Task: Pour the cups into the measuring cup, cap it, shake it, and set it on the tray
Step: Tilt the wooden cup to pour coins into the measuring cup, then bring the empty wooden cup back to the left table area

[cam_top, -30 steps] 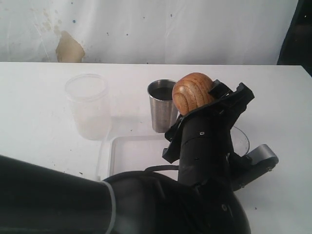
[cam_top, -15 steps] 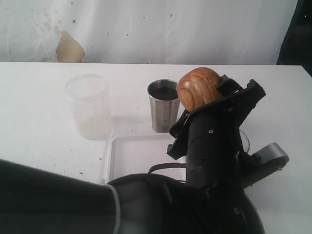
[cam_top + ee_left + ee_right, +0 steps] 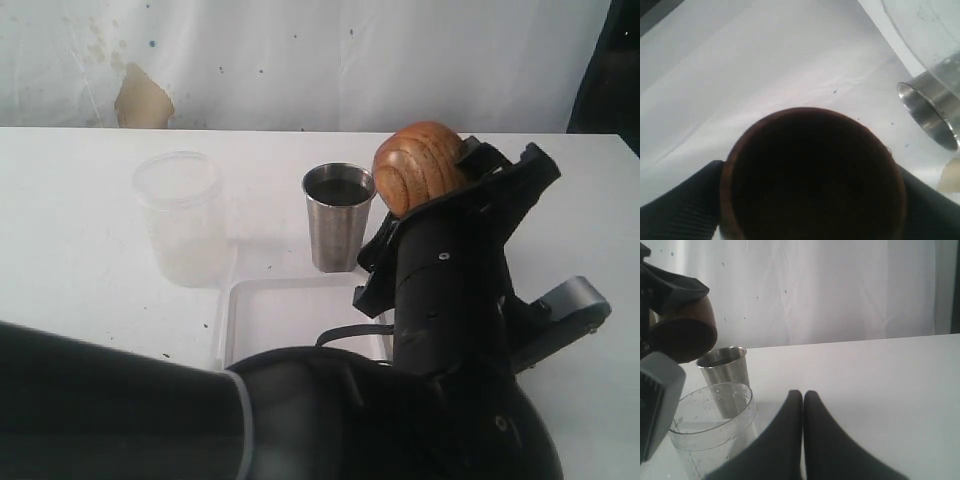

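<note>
Our left gripper (image 3: 455, 180), clamped on the tipped brown wooden cup (image 3: 420, 165), has risen rightward near the measuring cup (image 3: 715, 425). We judge the steel tumbler (image 3: 338, 230) next. Our right gripper (image 3: 803, 405) is closed, empty.

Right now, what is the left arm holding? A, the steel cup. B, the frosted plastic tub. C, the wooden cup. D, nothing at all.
C: the wooden cup sits gripped between the left fingers, lifted and tipped over, while the steel cup stands by itself on the table.
</note>
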Tool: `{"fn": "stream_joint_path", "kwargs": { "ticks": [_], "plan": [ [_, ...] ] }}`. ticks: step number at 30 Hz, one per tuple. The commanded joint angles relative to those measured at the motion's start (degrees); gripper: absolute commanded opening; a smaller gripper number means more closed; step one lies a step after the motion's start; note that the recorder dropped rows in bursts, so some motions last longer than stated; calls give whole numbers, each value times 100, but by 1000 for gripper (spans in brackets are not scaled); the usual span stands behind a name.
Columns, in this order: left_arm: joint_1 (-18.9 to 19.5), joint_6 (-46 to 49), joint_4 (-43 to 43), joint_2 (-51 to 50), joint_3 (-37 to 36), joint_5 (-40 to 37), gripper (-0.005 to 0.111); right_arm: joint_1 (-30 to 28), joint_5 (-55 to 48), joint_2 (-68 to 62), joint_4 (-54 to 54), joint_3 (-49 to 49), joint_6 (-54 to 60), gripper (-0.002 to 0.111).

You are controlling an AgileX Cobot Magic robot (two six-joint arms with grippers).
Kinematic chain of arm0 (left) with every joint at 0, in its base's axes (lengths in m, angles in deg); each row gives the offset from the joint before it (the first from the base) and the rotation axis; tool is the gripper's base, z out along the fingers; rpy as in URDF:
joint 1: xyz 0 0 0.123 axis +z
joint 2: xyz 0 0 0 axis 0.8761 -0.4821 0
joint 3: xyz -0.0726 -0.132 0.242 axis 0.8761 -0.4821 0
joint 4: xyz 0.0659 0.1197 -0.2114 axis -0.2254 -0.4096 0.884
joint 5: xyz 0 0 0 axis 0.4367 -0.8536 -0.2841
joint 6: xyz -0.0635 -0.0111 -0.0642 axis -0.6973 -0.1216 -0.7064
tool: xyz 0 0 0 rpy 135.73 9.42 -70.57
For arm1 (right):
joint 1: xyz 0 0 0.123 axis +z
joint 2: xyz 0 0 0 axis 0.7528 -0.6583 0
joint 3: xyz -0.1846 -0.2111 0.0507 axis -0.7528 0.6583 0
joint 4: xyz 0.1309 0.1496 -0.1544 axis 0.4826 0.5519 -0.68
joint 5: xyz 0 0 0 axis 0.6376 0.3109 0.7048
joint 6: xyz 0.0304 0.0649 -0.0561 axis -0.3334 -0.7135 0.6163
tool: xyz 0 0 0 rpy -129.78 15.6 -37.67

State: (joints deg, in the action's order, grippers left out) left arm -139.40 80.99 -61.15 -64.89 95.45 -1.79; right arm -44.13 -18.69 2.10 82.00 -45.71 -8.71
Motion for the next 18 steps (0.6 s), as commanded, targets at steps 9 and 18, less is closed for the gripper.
{"fn": "stream_joint_path", "kwargs": {
  "ticks": [9, 18],
  "plan": [
    [745, -3864, 2197, 2017, -133, 1712, 0, 38, 45, 36, -6, 32, -3, 0],
    [1989, -5435, 2409, 3651, -1670, 4279, 0, 38, 45, 36, -6, 32, -3, 0]
  ]
}}
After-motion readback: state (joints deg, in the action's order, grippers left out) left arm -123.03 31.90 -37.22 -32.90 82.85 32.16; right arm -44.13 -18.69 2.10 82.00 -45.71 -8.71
